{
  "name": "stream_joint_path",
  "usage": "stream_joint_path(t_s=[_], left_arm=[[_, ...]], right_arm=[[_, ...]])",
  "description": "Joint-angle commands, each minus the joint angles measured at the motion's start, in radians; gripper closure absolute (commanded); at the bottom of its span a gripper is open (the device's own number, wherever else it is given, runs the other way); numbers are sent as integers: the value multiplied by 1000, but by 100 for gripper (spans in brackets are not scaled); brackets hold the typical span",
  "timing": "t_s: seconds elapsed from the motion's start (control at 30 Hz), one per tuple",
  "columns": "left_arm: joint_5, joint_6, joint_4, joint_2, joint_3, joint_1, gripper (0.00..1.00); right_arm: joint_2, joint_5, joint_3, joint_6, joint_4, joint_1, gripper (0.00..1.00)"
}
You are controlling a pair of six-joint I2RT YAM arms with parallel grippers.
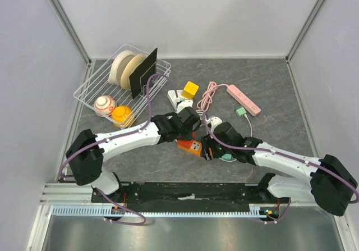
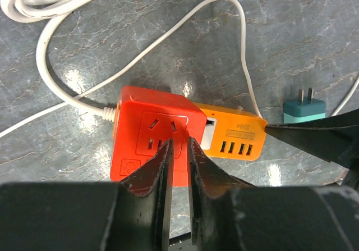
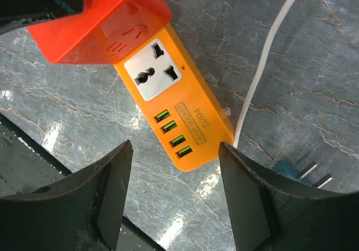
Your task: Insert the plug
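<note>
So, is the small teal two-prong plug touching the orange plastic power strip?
Apart. The left wrist view shows bare grey tabletop between the small teal two-prong plug and the orange plastic power strip.

Bright, even light from above fills all 3 views, leaving white glare patches on the polished grey table [image 2: 73, 77] and only soft shadows beside the orange power strip [image 3: 185, 116], while the dark fingers [image 3: 84, 206] nearest each wrist lens look soft and slightly out of focus.
</note>
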Motion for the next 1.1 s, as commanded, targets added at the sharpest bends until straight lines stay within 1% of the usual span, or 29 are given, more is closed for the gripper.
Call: stream_joint_path(t_s=[0.0,0.13,0.27,0.4,0.5,0.57,0.7,0.77,0.87,0.97,1.07], left_arm=[[5,-49,-195,148,-64,-47,78],[31,-72,-195,185,-92,-47,80],[16,-88,-193,157,-99,-38,80],[-14,-88,-195,110,-86,-30,75],[-43,-94,-189,73,-89,-25,69],[-44,-106,-147,41,-115,-25,66],[-40,-124,-75,-54,-159,-25,63],[-40,-126,-64,-70,-159,-24,59],[-50,-126,-52,-113,-149,-24,57],[-64,-124,-44,-160,-127,-19,54],[-66,-112,-44,-211,-102,-4,52]], right_arm=[[-35,-6,-17,23,43,-19,30],[-62,-23,-33,29,43,-37,30],[-56,-77,-36,33,42,-57,32],[-26,-133,-31,44,37,-61,34],[-10,-150,-28,46,23,-61,34],[-6,-161,-20,44,5,-61,34],[-30,-135,-13,49,-26,-61,34],[-65,-89,-7,59,-56,-61,34],[-105,-51,13,65,-108,-61,30],[-102,-64,29,56,-145,-62,28],[-70,-109,24,50,-136,-61,28]])
